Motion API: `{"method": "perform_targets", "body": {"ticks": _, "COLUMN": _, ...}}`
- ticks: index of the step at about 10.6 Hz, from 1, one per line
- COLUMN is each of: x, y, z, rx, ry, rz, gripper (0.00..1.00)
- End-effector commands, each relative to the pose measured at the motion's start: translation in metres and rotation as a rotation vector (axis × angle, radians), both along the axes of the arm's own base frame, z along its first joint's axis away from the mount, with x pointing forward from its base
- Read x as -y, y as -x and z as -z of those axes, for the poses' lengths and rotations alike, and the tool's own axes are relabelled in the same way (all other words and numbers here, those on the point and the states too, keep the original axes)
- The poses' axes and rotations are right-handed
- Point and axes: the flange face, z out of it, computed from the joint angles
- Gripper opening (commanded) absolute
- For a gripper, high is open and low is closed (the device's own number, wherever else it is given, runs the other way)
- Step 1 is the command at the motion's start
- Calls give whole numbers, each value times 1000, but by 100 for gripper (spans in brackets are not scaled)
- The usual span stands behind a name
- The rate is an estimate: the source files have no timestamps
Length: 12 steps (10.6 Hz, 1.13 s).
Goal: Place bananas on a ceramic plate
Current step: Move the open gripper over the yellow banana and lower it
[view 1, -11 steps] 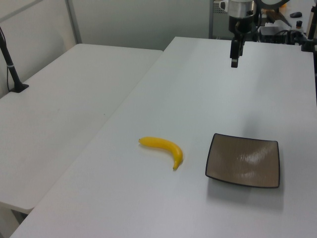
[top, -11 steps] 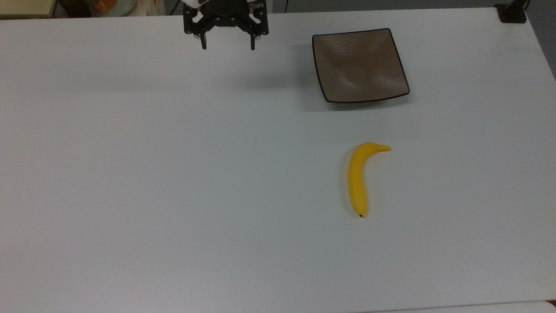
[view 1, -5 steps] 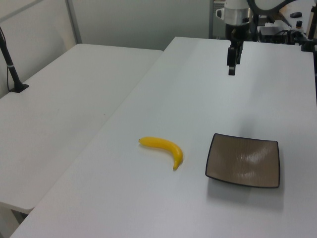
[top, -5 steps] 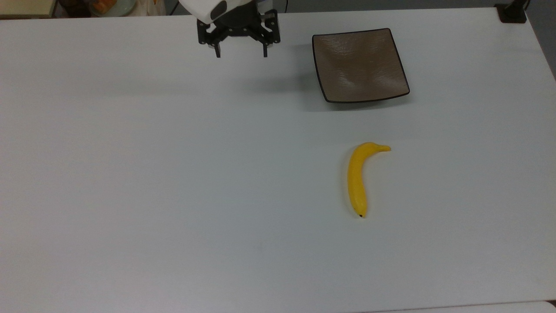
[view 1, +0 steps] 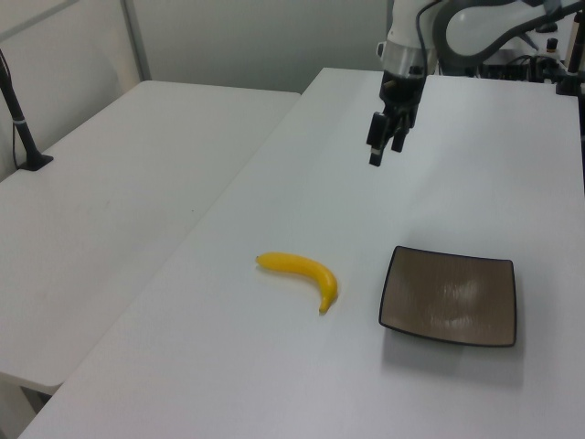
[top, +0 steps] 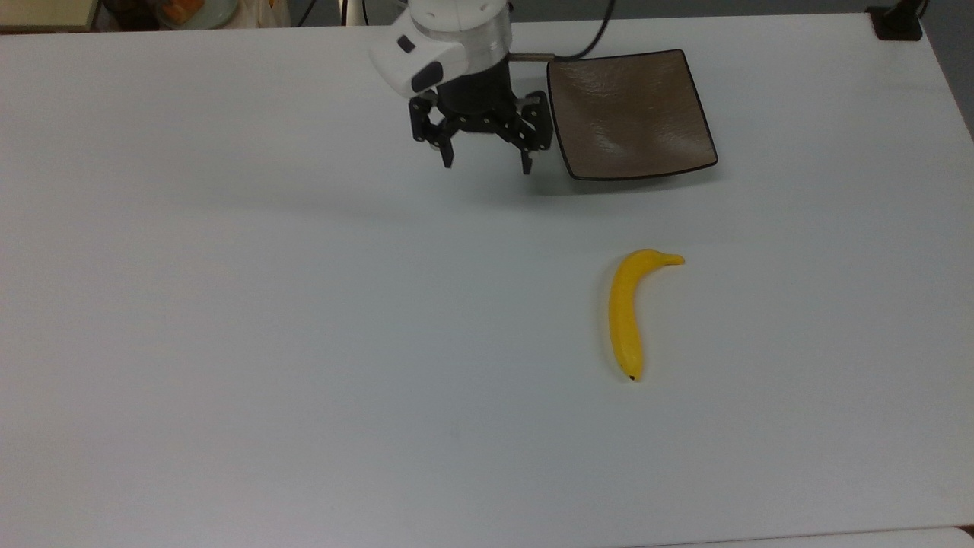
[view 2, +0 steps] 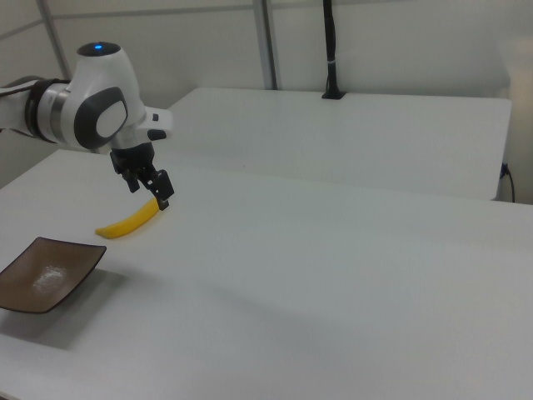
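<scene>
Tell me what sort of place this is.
Probably a robotics lab: a robot arm with a gripper hangs over a bare white table, where a single banana and a ceramic plate lie, and a black pole stand rises behind.

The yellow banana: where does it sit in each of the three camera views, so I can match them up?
Top view: the smooth, curved yellow banana lies right of centre, below the square brown-grey ceramic plate.
Left view: the banana lies at centre, left of the plate.
Right view: the banana lies at left, partly behind the black end effector, above the plate.
Shared landmark: the plate.
</scene>
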Motion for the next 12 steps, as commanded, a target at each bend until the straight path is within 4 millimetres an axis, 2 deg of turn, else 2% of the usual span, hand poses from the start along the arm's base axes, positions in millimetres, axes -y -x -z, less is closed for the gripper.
{"method": "perform_targets", "body": {"ticks": 1, "x": -54, "y": -25, "z": 19, "rx": 142, "ry": -110, "rz": 81, "gripper": 100}}
{"method": "perform_targets", "body": {"ticks": 4, "x": -98, "y": -33, "z": 50, "rx": 127, "ry": -157, "rz": 89, "gripper": 100}}
{"method": "perform_targets", "body": {"ticks": 6, "x": -130, "y": -48, "z": 76, "rx": 125, "ry": -190, "rz": 96, "gripper": 100}}
{"method": "perform_targets", "body": {"ticks": 7, "x": -135, "y": -55, "z": 92, "rx": 131, "ry": -197, "rz": 104, "gripper": 100}}
{"method": "perform_targets", "body": {"ticks": 10, "x": -172, "y": -57, "z": 131, "rx": 158, "ry": -217, "rz": 66, "gripper": 100}}
{"method": "perform_targets", "body": {"ticks": 12, "x": -177, "y": -56, "z": 155, "rx": 150, "ry": -186, "rz": 34, "gripper": 100}}
